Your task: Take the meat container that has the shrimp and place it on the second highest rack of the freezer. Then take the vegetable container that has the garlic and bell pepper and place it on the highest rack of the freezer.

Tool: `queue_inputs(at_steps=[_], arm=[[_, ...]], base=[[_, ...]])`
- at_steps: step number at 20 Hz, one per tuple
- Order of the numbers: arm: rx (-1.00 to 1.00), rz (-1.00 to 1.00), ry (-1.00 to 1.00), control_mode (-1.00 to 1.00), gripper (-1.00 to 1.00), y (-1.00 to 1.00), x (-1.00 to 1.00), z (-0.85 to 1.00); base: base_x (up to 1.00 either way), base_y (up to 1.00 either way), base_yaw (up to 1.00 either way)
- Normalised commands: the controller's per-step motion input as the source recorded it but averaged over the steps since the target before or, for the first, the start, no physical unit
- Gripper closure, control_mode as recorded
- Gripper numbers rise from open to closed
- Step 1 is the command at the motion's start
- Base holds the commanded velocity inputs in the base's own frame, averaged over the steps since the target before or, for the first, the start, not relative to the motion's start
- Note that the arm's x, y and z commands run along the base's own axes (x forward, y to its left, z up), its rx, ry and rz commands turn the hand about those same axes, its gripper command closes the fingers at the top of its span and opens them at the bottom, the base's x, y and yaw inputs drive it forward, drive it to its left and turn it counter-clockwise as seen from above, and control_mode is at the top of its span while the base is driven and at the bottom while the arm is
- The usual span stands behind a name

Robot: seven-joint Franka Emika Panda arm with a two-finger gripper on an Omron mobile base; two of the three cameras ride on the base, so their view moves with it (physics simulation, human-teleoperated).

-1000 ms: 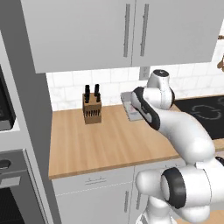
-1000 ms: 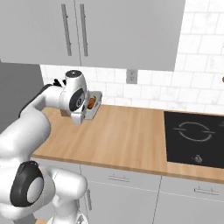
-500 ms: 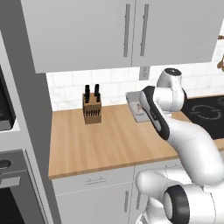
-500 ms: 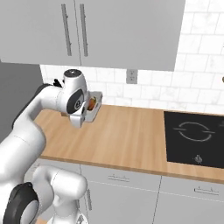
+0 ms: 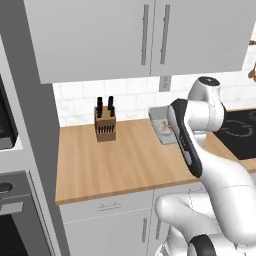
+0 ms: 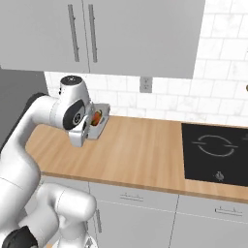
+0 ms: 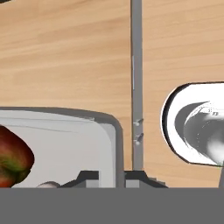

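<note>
The gripper point(image 7: 117, 178) is clamped on the right-hand wall of a grey vegetable container point(image 7: 65, 144), one dark finger point(image 7: 87, 178) inside the rim and the other outside it. The jaws stand nearly together with only the thin wall between them. In the hand view the red bell pepper point(image 7: 13, 159) lies in the container at the left edge, partly cut off by the frame (a pale rounded shape beside the fingers may be the garlic, but this cannot be confirmed).

In the right base view the container point(image 6: 99, 121) is held tilted off the wooden counter point(image 6: 140, 155), near the tiled back wall, with the pepper point(image 6: 97, 117) visible inside it. In the left base view the container point(image 5: 161, 125) sits partly behind the arm's forearm.

A knife block point(image 5: 105, 125) stands on the counter to the left, well apart from the container. A black cooktop point(image 6: 215, 152) is set into the counter at the right.
</note>
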Motion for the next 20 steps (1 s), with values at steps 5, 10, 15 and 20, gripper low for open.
queue_inputs(at_steps=[5, 10, 15, 20], arm=[[0.00, -0.12, 0.00, -1.00, 1.00, 0.00, -0.69, 0.13], [0.00, -0.04, 0.00, -1.00, 1.00, 0.00, -0.36, 0.23], [0.00, 0.01, 0.00, -1.00, 1.00, 0.00, -0.36, 0.20], [0.00, 0.14, 0.00, -1.00, 1.00, 0.01, -0.32, 0.14]], base=[[0.00, 0.00, 0.00], [0.00, 0.00, 0.00], [0.00, 0.00, 0.00], [0.00, 0.00, 0.00]])
